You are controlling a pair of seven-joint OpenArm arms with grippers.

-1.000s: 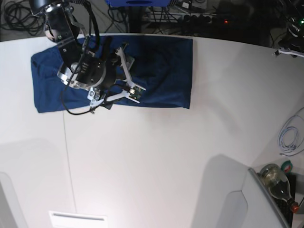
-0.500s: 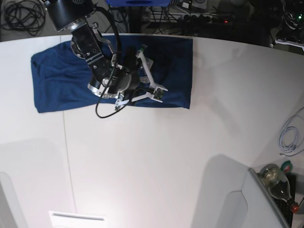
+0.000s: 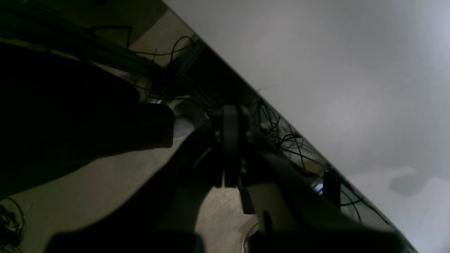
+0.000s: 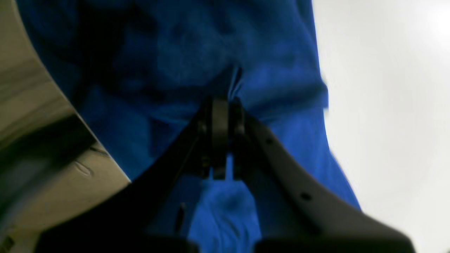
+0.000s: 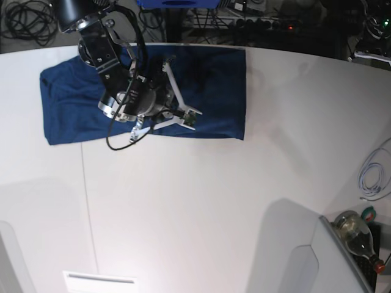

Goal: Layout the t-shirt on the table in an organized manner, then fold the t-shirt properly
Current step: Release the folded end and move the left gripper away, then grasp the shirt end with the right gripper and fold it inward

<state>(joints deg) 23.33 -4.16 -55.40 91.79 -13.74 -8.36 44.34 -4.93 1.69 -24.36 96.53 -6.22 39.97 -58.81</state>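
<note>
Right wrist view, somewhat blurred. Right gripper (image 4: 219, 105) at frame centre, jaws pressed together, pinching a raised fold of the t-shirt (image 4: 175, 59); creases radiate from the pinch toward 12 o'clock. Blue fabric fills the middle of the frame from 12 down to 6 o'clock. White surface (image 4: 386, 105) from 1 to 4 o'clock, meeting the cloth's edge. Beige floor (image 4: 31, 116) from 7 to 10 o'clock.
</note>
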